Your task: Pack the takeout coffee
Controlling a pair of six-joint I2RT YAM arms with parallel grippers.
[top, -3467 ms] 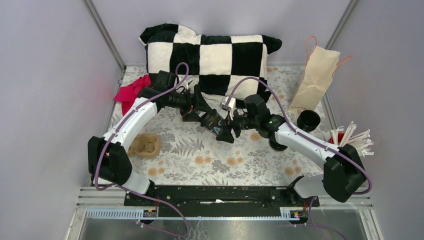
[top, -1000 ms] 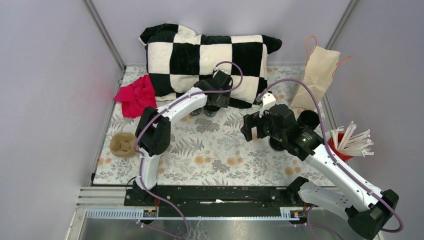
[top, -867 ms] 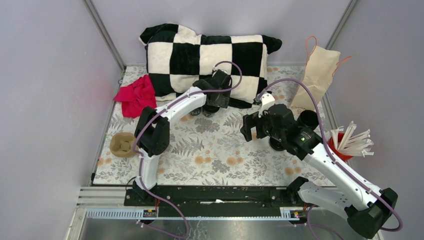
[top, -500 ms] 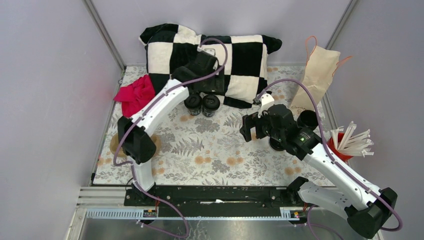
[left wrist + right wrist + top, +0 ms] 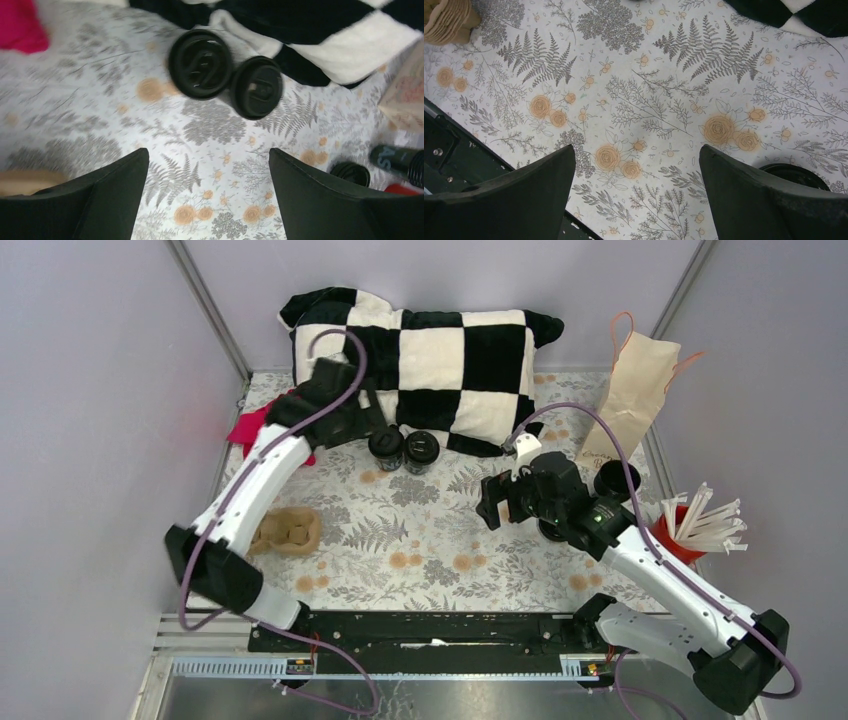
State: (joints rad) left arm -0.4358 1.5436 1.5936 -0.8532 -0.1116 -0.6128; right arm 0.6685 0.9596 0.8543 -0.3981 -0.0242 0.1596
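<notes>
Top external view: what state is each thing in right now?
Left coffee cup: lidded, upright
Right coffee cup: lidded, upright
Left hand: open, empty
Right hand: open, empty
Cup carrier: empty
Paper bag: standing against wall
Straw cup: upright, holding straws

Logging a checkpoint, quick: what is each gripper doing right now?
Left gripper: open, holding nothing.
Right gripper: open, holding nothing.
</notes>
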